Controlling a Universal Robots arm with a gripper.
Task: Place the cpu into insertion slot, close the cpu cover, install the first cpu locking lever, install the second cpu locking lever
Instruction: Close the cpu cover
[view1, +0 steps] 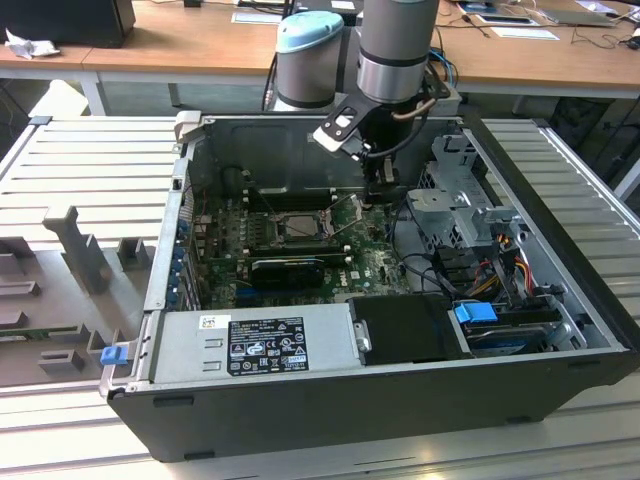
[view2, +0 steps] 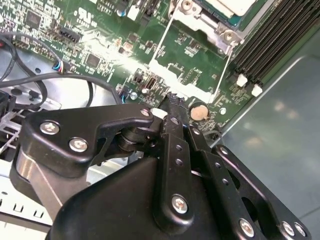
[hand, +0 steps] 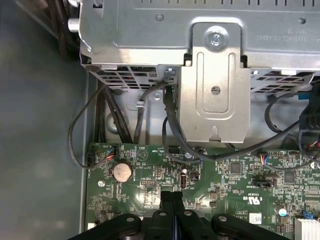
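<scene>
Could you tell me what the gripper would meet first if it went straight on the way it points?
Most likely the green circuit board, just beside the round coin battery: the gripper, fingers together, points down at it. How near it hangs is unclear.

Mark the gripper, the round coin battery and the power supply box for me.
gripper (hand: 172, 196): first wrist view, where the fingertips meet.
coin battery (hand: 121, 172): first wrist view, centre of its round face.
power supply box (view1: 255, 345): exterior view, middle of its labelled face.
</scene>
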